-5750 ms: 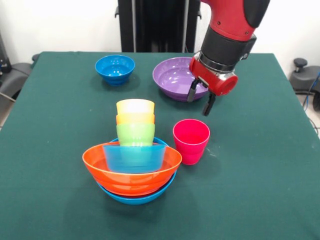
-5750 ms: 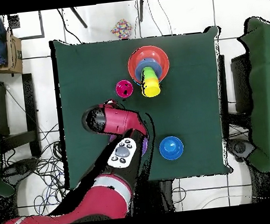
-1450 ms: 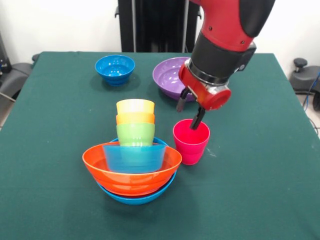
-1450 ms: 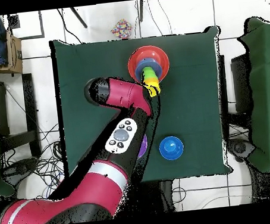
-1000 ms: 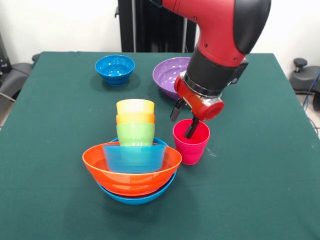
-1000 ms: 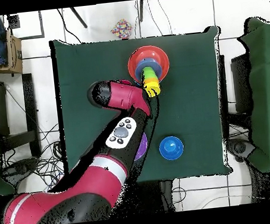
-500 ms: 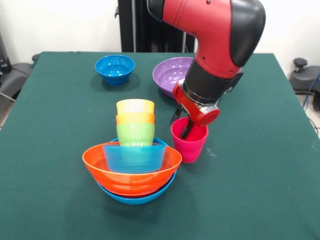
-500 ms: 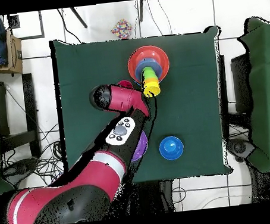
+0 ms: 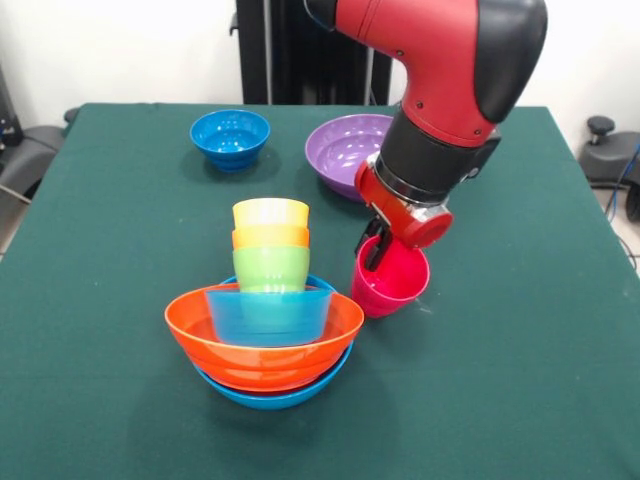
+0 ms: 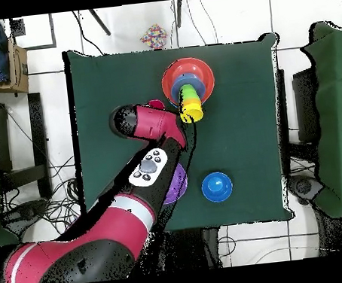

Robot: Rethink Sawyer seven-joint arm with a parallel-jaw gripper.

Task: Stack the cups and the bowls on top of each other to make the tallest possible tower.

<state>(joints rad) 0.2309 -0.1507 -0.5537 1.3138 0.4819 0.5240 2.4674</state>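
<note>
Your gripper (image 9: pixel 377 247) is pinching the magenta-pink cup (image 9: pixel 391 278) by its rim, and the cup is tilting. It is sitting just beside the tower (image 9: pixel 266 318) on the table (image 9: pixel 520 340).

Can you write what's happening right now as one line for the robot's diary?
gripper: shut on pink cup | cup: tilted, beside tower | tower top: yellow cup

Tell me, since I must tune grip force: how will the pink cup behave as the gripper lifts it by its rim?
The pink cup looks glossy, so it may slip between the fingers of the gripper. It already sits tilted from a one-sided rim grip, so it will probably swing. It looks like thin plastic, likely light and somewhat stiff.
</note>
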